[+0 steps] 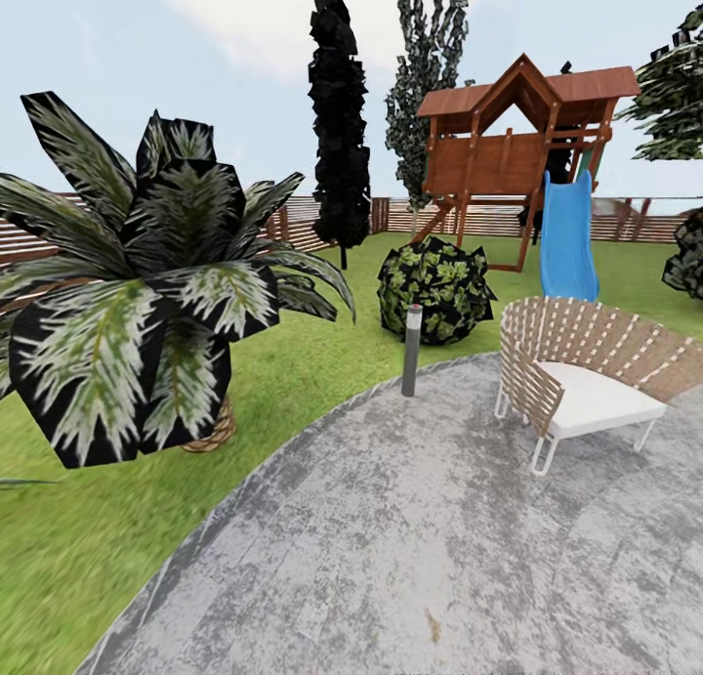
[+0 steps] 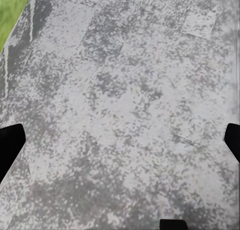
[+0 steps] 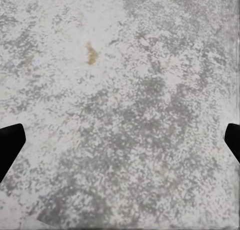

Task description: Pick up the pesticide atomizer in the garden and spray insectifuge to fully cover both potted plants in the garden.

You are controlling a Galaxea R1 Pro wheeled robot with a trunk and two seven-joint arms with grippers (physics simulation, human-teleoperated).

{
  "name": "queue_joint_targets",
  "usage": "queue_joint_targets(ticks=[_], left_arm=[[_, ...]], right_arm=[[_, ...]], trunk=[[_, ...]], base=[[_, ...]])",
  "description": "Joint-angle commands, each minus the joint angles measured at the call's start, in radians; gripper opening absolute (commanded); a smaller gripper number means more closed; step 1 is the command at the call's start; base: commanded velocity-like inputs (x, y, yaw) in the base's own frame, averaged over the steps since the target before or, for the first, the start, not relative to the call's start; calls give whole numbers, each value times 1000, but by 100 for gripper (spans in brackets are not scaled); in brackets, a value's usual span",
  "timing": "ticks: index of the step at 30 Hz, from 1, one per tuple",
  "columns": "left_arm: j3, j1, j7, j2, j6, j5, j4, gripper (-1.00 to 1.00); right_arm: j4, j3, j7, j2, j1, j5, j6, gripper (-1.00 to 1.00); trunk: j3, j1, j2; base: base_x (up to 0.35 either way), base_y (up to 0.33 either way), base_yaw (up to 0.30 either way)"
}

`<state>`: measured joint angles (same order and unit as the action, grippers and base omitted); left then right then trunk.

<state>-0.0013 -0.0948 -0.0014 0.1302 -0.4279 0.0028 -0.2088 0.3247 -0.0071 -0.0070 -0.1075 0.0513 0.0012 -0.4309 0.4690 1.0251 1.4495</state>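
- Garden [image 1: 322, 362]: green lawn, round grey paved patch [image 1: 439, 558], brown slatted fence [image 1: 469, 216].
- Left end effector [image 2: 120, 145] spread wide over paving.
- Right end effector [image 3: 120, 145] spread wide, empty.
- Dark white-streaked bush [image 1: 146, 294] on the lawn beside the patch.

The big streaked bush [image 1: 127, 294] hides most of its wicker basket [image 1: 217, 431]; the frame's nine o'clock edge crops its leaves.

Paving [image 1: 410, 548] looks like mottled grey stone, matt and rough. The playhouse [image 1: 517, 138] is brown wood, its slide [image 1: 568, 240] smooth blue plastic. The chair [image 1: 586, 362] has woven slats and a white cushion.
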Motion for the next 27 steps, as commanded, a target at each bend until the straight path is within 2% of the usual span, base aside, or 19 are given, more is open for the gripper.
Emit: queue_joint_targets(ticks=[1,27], left_arm=[[0,0,0,0,-3,0,0,100],[0,0,0,0,-2,0,2,100]], right_arm=[[-1,0,-1,0,1,0,-3,100],[-1,1,-1,0,1,0,-3,100]], trunk=[[1,0,1],[1,0,1]], base=[[0,0,-266],[0,0,-265]])
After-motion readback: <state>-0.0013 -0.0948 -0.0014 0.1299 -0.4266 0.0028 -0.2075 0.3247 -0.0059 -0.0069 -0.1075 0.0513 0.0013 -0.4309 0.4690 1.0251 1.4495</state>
